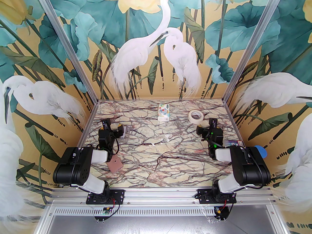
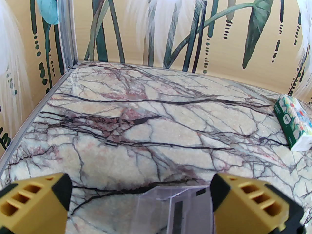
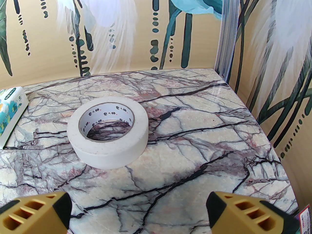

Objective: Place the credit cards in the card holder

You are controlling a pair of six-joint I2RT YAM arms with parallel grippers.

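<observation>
The card holder point(image 1: 116, 165) is a flat dusty-pink wallet lying closed on the marble near the left arm's base, with one corner tucked under the forearm. My left gripper point(image 1: 119, 128) point(image 2: 140, 191) is open over the table's left side. Between its yellow fingers point(image 2: 36, 203) shows the far end of a clear plastic box point(image 2: 175, 203) point(image 1: 125, 132). Through the box wall a pale flat piece with a dark stripe shows; I cannot tell whether it is one of the credit cards. My right gripper point(image 1: 202, 128) point(image 3: 139, 203) is open and empty, just short of a tape roll.
A white roll of tape point(image 3: 108, 133) point(image 1: 196, 116) lies flat at the back right. A patterned tissue pack point(image 1: 163, 111) point(image 2: 293, 122) sits at the back centre. A striped pack point(image 1: 234, 143) and a blue round object point(image 1: 262, 151) rest by the right arm. Walls close in the table on three sides.
</observation>
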